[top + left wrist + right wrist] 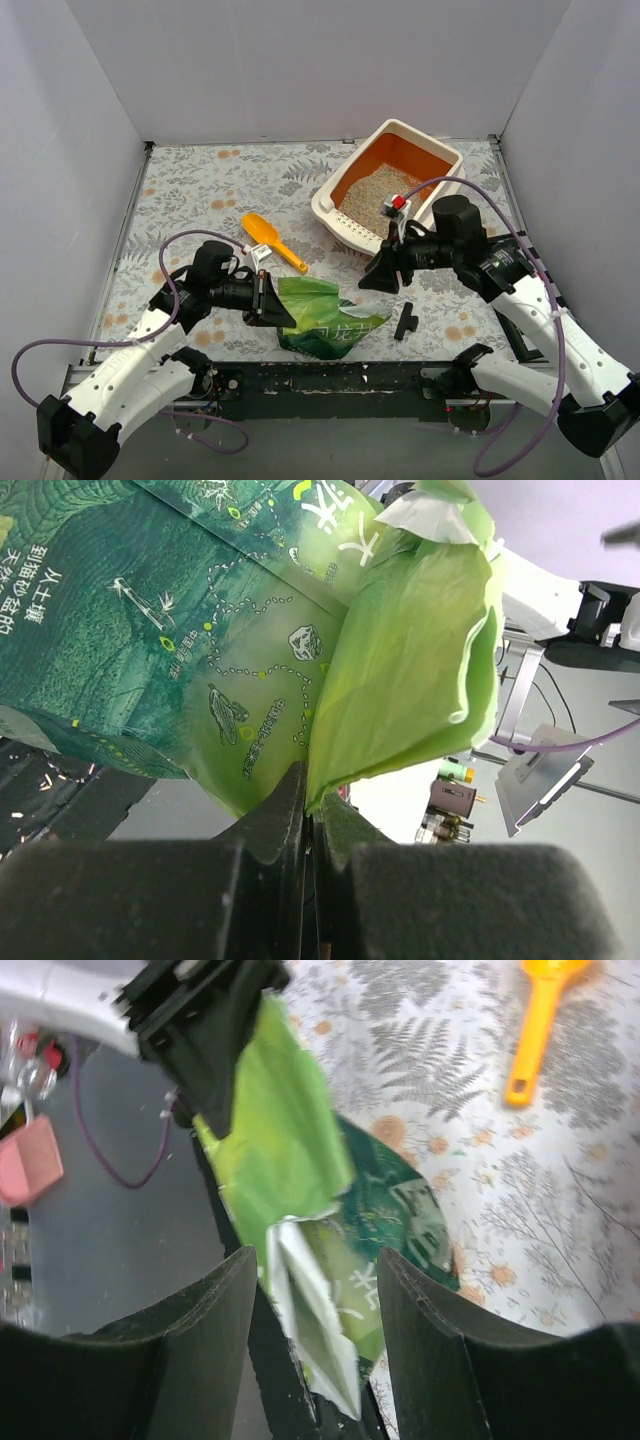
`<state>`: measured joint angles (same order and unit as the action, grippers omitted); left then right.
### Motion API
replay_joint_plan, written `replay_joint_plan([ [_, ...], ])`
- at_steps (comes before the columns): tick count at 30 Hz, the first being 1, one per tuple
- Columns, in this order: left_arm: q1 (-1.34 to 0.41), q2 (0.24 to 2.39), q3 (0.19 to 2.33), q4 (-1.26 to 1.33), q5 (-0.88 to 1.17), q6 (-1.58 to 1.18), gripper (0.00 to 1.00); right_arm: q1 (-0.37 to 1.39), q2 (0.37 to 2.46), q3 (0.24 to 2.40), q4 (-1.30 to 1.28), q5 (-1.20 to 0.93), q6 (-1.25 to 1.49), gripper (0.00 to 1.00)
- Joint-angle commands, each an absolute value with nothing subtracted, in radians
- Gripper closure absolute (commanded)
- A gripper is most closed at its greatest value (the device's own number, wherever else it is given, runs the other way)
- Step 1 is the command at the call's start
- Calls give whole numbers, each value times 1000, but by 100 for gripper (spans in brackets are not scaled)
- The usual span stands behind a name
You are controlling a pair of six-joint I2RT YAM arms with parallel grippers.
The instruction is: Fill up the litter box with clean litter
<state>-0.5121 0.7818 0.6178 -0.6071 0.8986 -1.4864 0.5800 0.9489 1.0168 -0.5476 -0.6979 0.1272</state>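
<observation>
Pinching a fold of the green litter bag point(325, 322), the left hand point(308, 785) is shut tight on the glossy film. That single grip seems to be what keeps this side of the bag raised rather than slumped flat. The rest of the bag sags toward the near edge of the floral bench point(200, 180).

The right hand point(315, 1270) hovers just beyond the bag's other end with its fingers well apart. In its wrist view the pale, torn mouth of the bag lies between them, but neither finger presses on it, so this hand holds nothing. Its position suggests it is either about to take the mouth or has no part in the hold.

The litter box point(440, 152) sits at the far right of the bench, apart from the bag, with its slotted edge toward the arms. Clean litter point(372, 203) covers the near part of its floor, while the far part is bare orange, so filling looks only partly done. An orange scoop point(268, 236) lies unused to the box's left, and a small black part point(405, 320) lies beside the bag.
</observation>
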Motion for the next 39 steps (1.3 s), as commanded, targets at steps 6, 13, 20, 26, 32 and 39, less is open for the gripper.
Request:
replay_joint_plan([
  [6, -511, 834, 701, -729, 859, -1448, 100, 1001, 1021, 1157, -617, -536, -141, 40],
  [13, -511, 856, 716, -742, 870, -1434, 100, 1198, 1104, 1177, -609, -356, -235, 37],
  [20, -511, 868, 719, -747, 885, -1419, 100, 1207, 1146, 1112, -566, -302, -294, 37],
  [26, -511, 890, 724, -735, 902, -1411, 100, 1207, 1140, 1011, -519, -291, -295, 36],
  [32, -511, 917, 739, -716, 902, -1404, 100, 1207, 1117, 905, -497, -314, -259, 37],
  [39, -508, 963, 839, -692, 901, -1372, 100, 1207, 1126, 845, -528, -279, -239, 98],
])
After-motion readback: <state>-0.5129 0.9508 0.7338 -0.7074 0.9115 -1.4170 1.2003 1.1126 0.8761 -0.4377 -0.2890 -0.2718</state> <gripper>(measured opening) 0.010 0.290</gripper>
